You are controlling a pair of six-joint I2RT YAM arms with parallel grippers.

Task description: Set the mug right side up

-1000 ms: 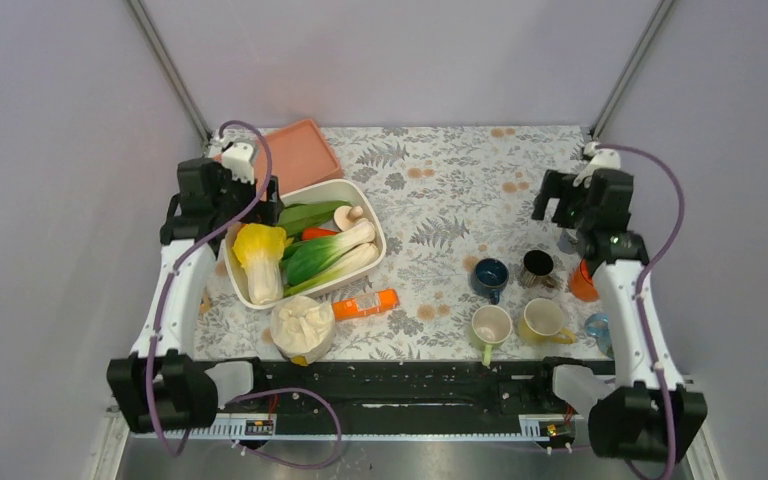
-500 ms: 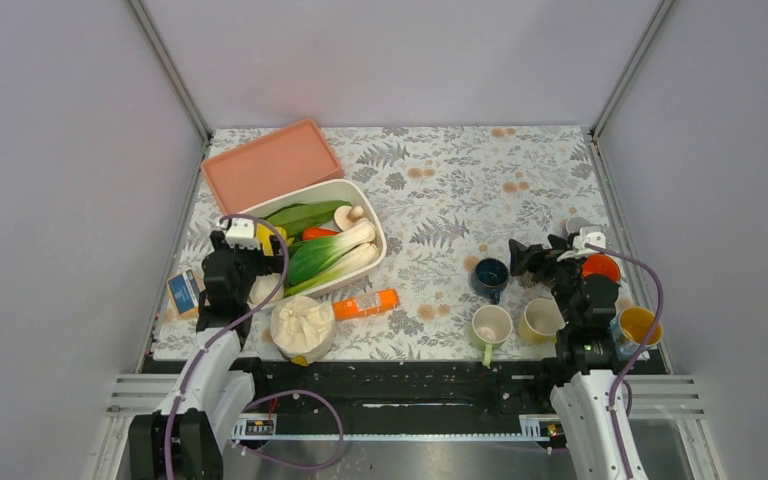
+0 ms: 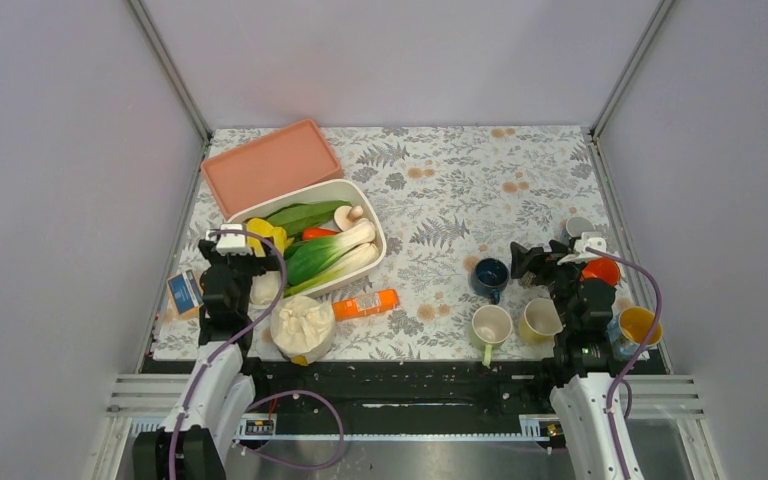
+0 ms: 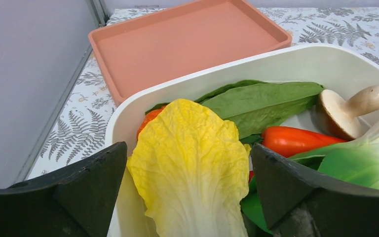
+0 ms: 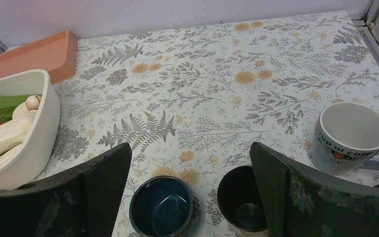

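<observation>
Navy mug (image 5: 162,206); perhaps black mug (image 5: 240,200)

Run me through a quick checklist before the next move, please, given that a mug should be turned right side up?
1. Right pincer open, nothing held: ok.
2. Left pincer open, nothing gripped, over the bin: ok.
3. Blue mug, dark mug and white mug mouth up: ok.
4. Green mug and yellow mug mouth up: ok.
5. An upside-down mug to grasp: cannot tell. None shows, but the orange mug is partly hidden.
</observation>
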